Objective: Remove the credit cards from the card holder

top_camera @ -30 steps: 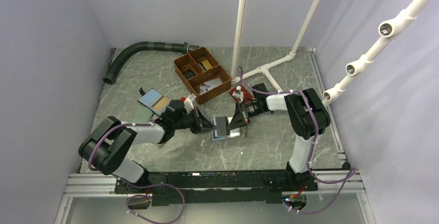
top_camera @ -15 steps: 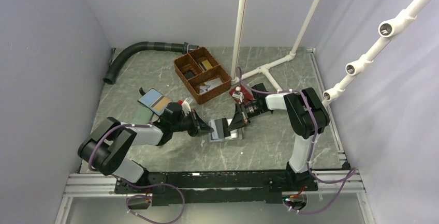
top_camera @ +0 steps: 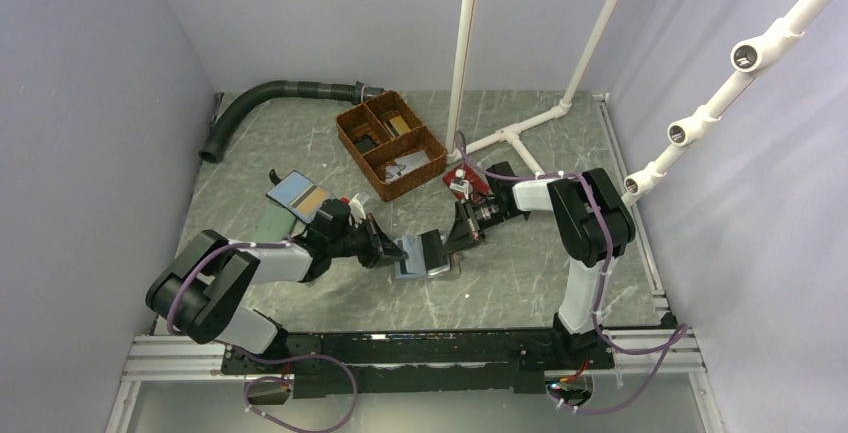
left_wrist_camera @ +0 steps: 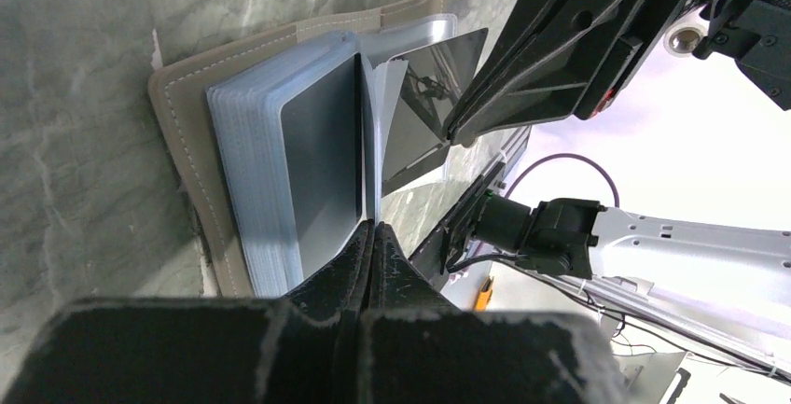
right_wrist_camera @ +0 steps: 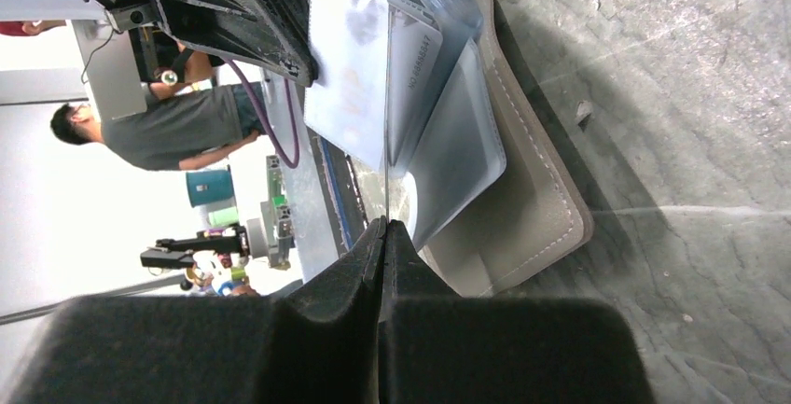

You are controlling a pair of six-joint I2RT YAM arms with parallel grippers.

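Observation:
The card holder (top_camera: 415, 258) lies open on the table between both grippers, taupe cover (left_wrist_camera: 182, 115) down, its stack of clear blue sleeves fanned up. My left gripper (top_camera: 388, 251) is shut on the edge of one sleeve (left_wrist_camera: 370, 189); a grey credit card (left_wrist_camera: 322, 161) shows in the leaf beside it. My right gripper (top_camera: 447, 240) is shut on another sleeve seen edge-on (right_wrist_camera: 385, 143), with a white numbered card (right_wrist_camera: 415, 68) next to it. The taupe cover (right_wrist_camera: 532, 208) lies flat below. The two grippers face each other, a few centimetres apart.
A brown wicker basket (top_camera: 390, 143) stands behind the holder. A blue wallet with a tan panel (top_camera: 298, 195) lies at the left, a red wallet (top_camera: 465, 181) by the right arm. A black hose (top_camera: 270, 93) and white pipe frame (top_camera: 510, 138) are at the back.
The card holder has slid a little left and toward the near edge. The left gripper moved left with it, both still shut on its sleeves.

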